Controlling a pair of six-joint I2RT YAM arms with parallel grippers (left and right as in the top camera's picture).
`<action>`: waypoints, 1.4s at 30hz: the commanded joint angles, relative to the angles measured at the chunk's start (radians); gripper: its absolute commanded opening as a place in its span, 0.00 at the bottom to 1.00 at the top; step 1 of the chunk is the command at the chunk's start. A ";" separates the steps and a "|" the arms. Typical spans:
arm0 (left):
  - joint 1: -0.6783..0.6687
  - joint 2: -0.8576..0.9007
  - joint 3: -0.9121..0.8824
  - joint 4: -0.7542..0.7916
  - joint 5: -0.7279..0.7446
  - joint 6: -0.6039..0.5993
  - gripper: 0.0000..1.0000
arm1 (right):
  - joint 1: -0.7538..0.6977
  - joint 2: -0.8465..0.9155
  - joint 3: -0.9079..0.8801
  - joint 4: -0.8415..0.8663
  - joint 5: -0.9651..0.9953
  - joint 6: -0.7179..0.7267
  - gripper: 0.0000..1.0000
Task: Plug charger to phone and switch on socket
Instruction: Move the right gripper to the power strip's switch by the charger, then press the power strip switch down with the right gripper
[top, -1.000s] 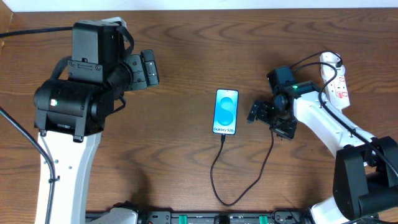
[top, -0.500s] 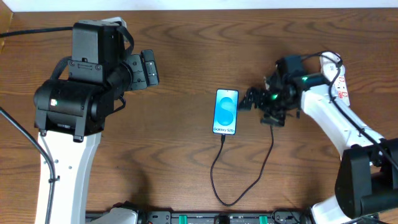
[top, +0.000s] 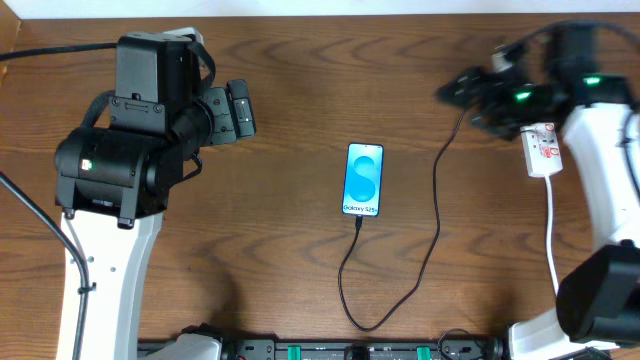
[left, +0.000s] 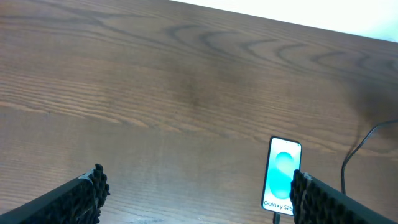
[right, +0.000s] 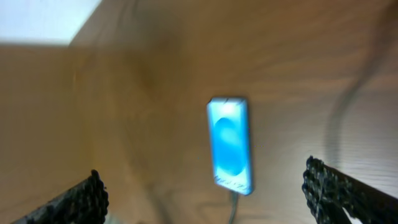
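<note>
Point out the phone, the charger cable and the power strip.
phone (top: 363, 180): overhead view, middle of the screen.
charger cable (top: 437, 215): overhead view, stretch right of the phone.
power strip (top: 542, 152): overhead view, white body near red marks.

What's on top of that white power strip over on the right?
The blurred right gripper hangs over the power strip, covering its upper end. Only the lower end, with red marks, and the white cord show. Whether anything is plugged in is hidden.

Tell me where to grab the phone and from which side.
Grip the phone by its two long edges, around the middle, coming straight down from above. It lies flat, screen up, and the black cable is plugged into its bottom end, so that end is probably best avoided.
</note>
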 joint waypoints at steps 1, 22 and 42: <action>-0.002 0.003 -0.001 -0.004 -0.016 0.010 0.95 | -0.098 -0.019 0.073 -0.015 0.095 -0.083 0.99; -0.002 0.003 -0.001 -0.004 -0.016 0.010 0.95 | -0.479 0.065 0.093 0.062 0.253 -0.232 0.99; -0.002 0.003 -0.001 -0.004 -0.017 0.010 0.95 | -0.413 0.492 0.368 -0.140 0.113 -0.475 0.99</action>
